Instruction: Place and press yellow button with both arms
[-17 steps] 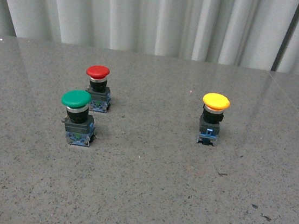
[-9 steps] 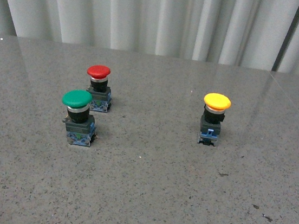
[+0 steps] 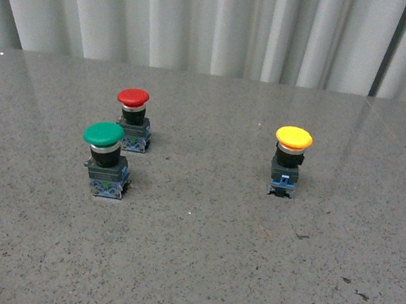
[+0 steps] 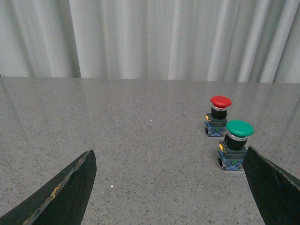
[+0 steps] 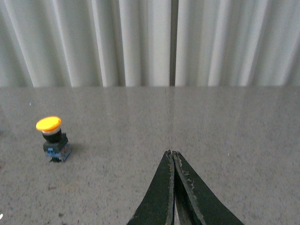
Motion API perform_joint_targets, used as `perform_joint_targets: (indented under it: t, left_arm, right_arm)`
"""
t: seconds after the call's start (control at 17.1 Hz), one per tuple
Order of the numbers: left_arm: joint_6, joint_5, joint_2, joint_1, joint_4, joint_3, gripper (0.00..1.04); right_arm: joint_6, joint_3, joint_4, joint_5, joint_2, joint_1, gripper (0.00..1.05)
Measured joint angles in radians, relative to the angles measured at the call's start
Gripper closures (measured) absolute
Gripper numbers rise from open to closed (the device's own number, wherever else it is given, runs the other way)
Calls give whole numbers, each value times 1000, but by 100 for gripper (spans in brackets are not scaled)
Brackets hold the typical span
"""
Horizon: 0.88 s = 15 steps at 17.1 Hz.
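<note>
Your yellow mushroom-capped push-button (image 3: 290, 161) stands upright on the grey speckled stone tabletop (image 3: 198, 255), to the right of centre, and it sits where it sat a second ago. Nothing has touched it, so I judge the task not yet started. Well apart to its left stand the green-capped push-button (image 3: 105, 158) and, just behind that, the red-capped push-button (image 3: 133, 119). Open tabletop surrounds the yellow button on every side, so you have free approach from either flank. The pleated white curtain (image 3: 219, 24) closes off the far edge. Your left gripper (image 4: 168, 187) hangs spread wide and empty. Your right gripper (image 5: 172, 187) has its black fingers pressed together, holding nothing.
</note>
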Motion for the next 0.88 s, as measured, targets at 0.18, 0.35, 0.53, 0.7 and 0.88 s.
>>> perform_joint_targets:
  t: [0.18, 0.35, 0.53, 0.7, 0.88]
  left_arm:
    - [0, 0, 0, 0, 0, 0, 7]
    - [0, 0, 0, 0, -1, 0, 7]
    - [0, 0, 0, 0, 0, 0, 7]
    - [0, 0, 0, 0, 0, 0, 7]
    - [0, 0, 0, 0, 0, 0, 7]
  right_arm:
    - [0, -8, -47, 0, -46, 0, 103]
    - [-1, -7, -218, -1, -219, 0, 103]
    - [0, -7, -224, 0, -217, 0, 103]
    - [-1, -7, -227, 0, -217, 0, 91]
    - [-1, -7, -227, 0, -217, 0, 65]
